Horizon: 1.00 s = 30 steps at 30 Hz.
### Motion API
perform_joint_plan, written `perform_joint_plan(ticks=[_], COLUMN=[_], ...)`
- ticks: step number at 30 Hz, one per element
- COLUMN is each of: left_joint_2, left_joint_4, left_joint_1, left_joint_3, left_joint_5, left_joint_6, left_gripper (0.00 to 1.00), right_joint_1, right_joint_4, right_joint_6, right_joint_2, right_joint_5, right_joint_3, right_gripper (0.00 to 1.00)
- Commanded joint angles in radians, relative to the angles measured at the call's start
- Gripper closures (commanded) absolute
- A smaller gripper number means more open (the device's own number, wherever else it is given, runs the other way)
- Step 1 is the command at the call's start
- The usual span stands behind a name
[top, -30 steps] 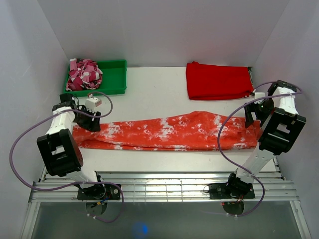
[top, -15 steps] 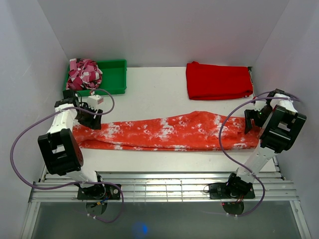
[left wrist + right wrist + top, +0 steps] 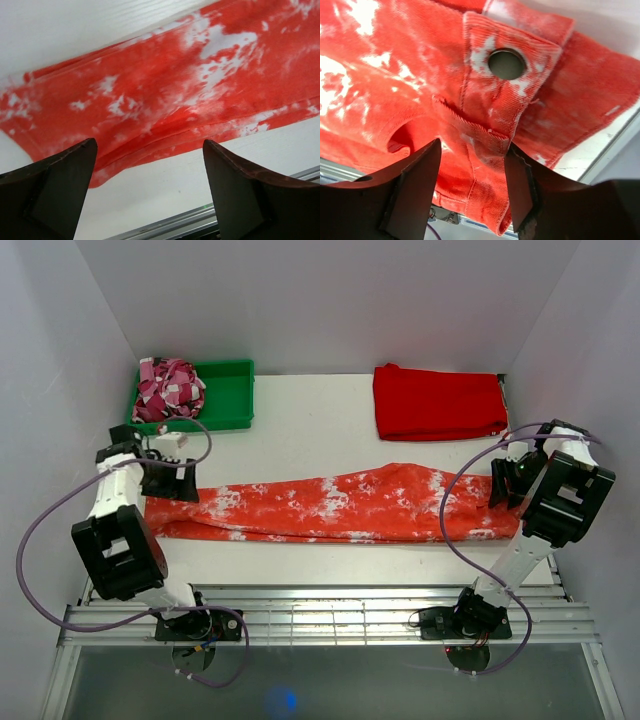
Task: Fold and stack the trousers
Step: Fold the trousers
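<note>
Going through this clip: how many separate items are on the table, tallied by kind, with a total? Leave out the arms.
Speckled orange-red trousers: 1
Plain red folded cloth: 1
Pink-and-white patterned bundle: 1
Green tray: 1
Total: 4
</note>
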Motion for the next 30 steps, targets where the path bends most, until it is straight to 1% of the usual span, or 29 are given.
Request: perform_joint_plan(ticks=[1,2,4,6,7,9,10,11,12,14,15,16,17,18,20,21,23,24,26,27,29,30], left_joint_2=[0.033,0.052,0.080,0.086,0.089,0.092,0.097,0.112,0.121,0.141,0.141,0.137,0.131,0.115,0.103,0.098,0.098,0.104,0.112,0.114,0.118,0.118], left_joint_4=[-0.048,-0.101,-0.132,-0.137,-0.134,-0.122,-0.108,-0.105,-0.102,-0.100,-0.093,-0.079,-0.071,-0.063,-0.050,-0.051,-0.066,-0.079,-0.112,-0.120,-0.152,-0.163], left_joint_1=[0.194,0.230,0.305,0.325,0.337,0.357,0.383,0.399,0.417,0.457,0.460,0.460,0.460,0.460,0.460,0.460,0.459,0.460,0.460,0.459,0.460,0.460], left_joint_3=[0.078,0.125,0.150,0.153,0.147,0.119,0.115,0.113,0.121,0.131,0.129,0.124,0.122,0.118,0.104,0.102,0.104,0.107,0.113,0.115,0.119,0.121], left_joint_5=[0.116,0.156,0.230,0.244,0.243,0.244,0.244,0.258,0.270,0.307,0.300,0.292,0.286,0.270,0.260,0.253,0.249,0.250,0.246,0.241,0.227,0.224], left_joint_6=[-0.123,-0.126,-0.143,-0.154,-0.158,-0.180,-0.212,-0.227,-0.242,-0.269,-0.272,-0.273,-0.266,-0.261,-0.235,-0.229,-0.214,-0.194,-0.175,-0.161,-0.143,-0.131], left_gripper=[0.02,0.02,0.02,0.02,0.02,0.02,0.02,0.02,0.02,0.02,0.02,0.02,0.02,0.04,0.07,0.07,0.09,0.10,0.11,0.12,0.13,0.15], right_joint_1=[-0.005,-0.003,-0.003,-0.002,0.000,0.000,0.000,0.000,0.001,0.009,0.051,0.078,0.105,0.178,0.280,0.394,0.522,0.643,0.760,0.868,0.959,1.031], right_joint_4=[-0.070,-0.077,-0.086,-0.097,-0.097,-0.101,-0.104,-0.110,-0.118,-0.126,-0.121,-0.121,-0.120,-0.114,-0.084,-0.065,0.006,0.037,0.112,0.133,0.172,0.187], right_joint_6=[-0.041,-0.049,-0.058,-0.068,-0.074,-0.081,-0.087,-0.092,-0.098,-0.139,-0.172,-0.192,-0.221,-0.235,-0.252,-0.258,-0.264,-0.262,-0.262,-0.262,-0.255,-0.250], right_joint_2=[-0.018,-0.016,-0.005,0.007,0.010,0.019,0.019,0.015,-0.002,-0.051,-0.095,-0.119,-0.142,-0.190,-0.238,-0.278,-0.310,-0.326,-0.324,-0.305,-0.274,-0.239], right_joint_5=[-0.070,-0.075,-0.079,-0.078,-0.073,-0.060,-0.055,-0.055,-0.056,-0.079,-0.096,-0.109,-0.134,-0.150,-0.176,-0.181,-0.202,-0.199,-0.179,-0.167,-0.155,-0.147], right_joint_3=[0.020,0.016,0.013,0.011,0.014,0.023,0.043,0.059,0.075,0.138,0.172,0.187,0.203,0.203,0.173,0.154,0.090,0.070,0.036,0.018,0.013,0.013], right_gripper=[0.43,0.43,0.44,0.48,0.54,0.63,0.74,0.76,0.74,0.52,0.41,0.38,0.38,0.38,0.40,0.41,0.43,0.45,0.51,0.53,0.57,0.59])
